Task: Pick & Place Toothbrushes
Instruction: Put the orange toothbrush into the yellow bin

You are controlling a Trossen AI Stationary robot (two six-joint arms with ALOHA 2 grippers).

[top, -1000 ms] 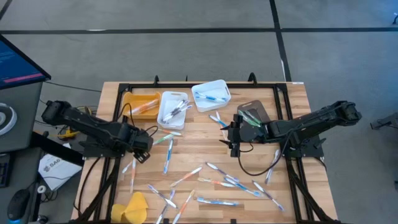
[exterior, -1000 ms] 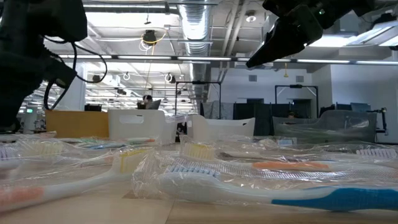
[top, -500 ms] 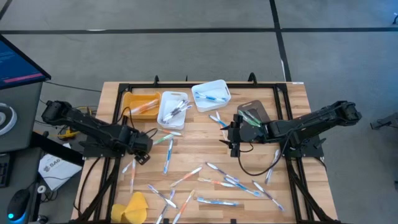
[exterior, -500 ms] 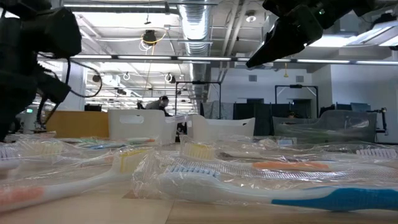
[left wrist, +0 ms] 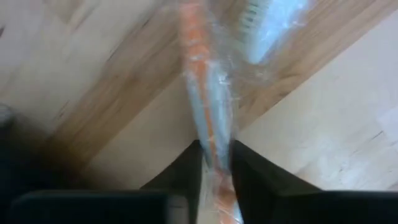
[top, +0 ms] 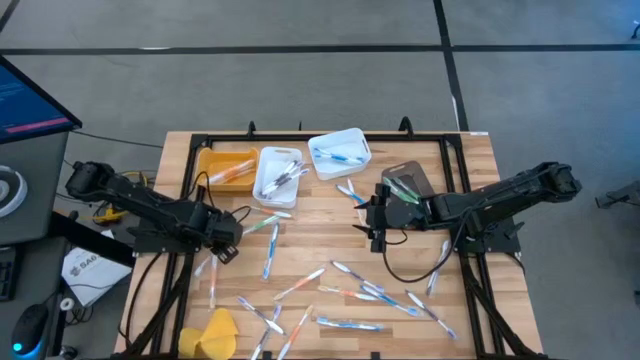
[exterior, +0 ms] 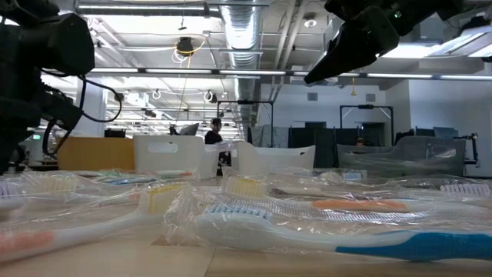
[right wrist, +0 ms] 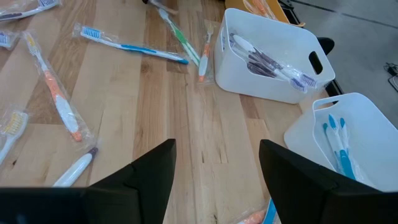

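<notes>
Left end effector point(left wrist: 214, 163) pinches a wrapped orange toothbrush point(left wrist: 202, 93).
It works at the worktop's point(top: 320, 240) nine o'clock; the right end effector point(right wrist: 214, 163) hovers near centre, fingers spread, empty.

Orange-and-white toothbrush point(left wrist: 208, 124); orange bin point(top: 225, 168); two white bins point(top: 278, 175); yellow cloth point(top: 213, 335); pale wooden table point(top: 320, 240).

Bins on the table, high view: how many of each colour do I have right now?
Orange bin: 1
White bins: 2, the middle white bin and the tilted white bin
Dark bin: 1
Total: 4
</notes>
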